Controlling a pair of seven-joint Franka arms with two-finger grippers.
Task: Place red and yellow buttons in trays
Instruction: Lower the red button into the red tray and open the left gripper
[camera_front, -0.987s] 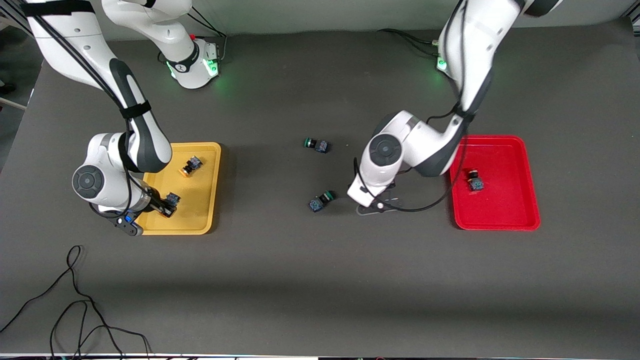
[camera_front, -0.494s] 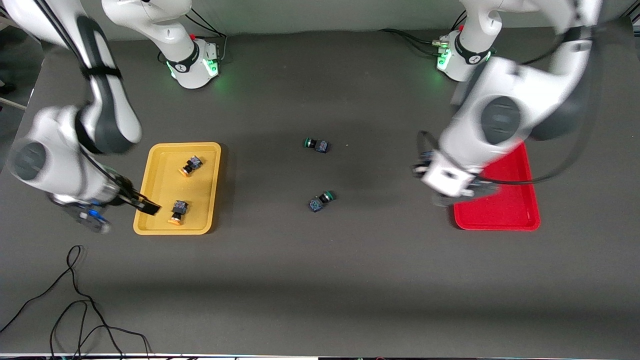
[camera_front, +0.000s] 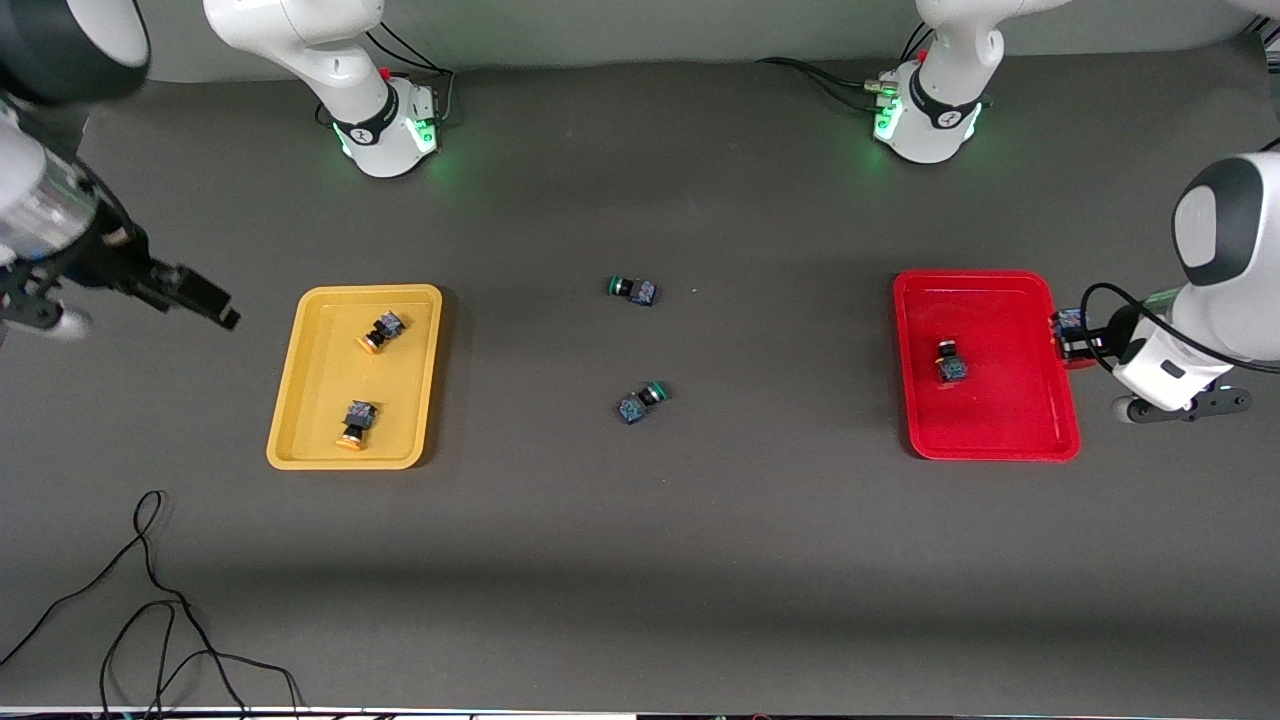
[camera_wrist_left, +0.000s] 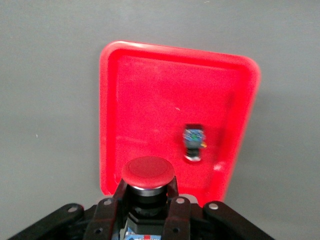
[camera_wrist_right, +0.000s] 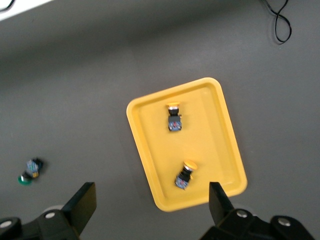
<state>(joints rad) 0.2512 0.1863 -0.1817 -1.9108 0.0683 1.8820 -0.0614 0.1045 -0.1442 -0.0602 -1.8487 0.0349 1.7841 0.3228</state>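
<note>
- The dark grey table (camera_front: 640, 560) is carrying a yellow tray (camera_front: 318, 440) toward the right arm's end and a red tray (camera_front: 1000, 420) toward the left arm's end.
- Two green-capped switches (camera_front: 633, 290) (camera_front: 641, 401) are lying between the trays.
- A black cable (camera_front: 150, 600) is curling near the front camera.

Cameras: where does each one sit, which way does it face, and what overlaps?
Front view: high across the table, facing both bases; shows yellow tray, red tray, both arms.
Left wrist view: on the left arm, looking down past the left hand, shut on a red button, over the red tray's edge.
Right wrist view: on the right arm, looking down between the open right hand's fingers at the yellow tray.
Shared: each wrist view's tray and buttons also show in front.
</note>
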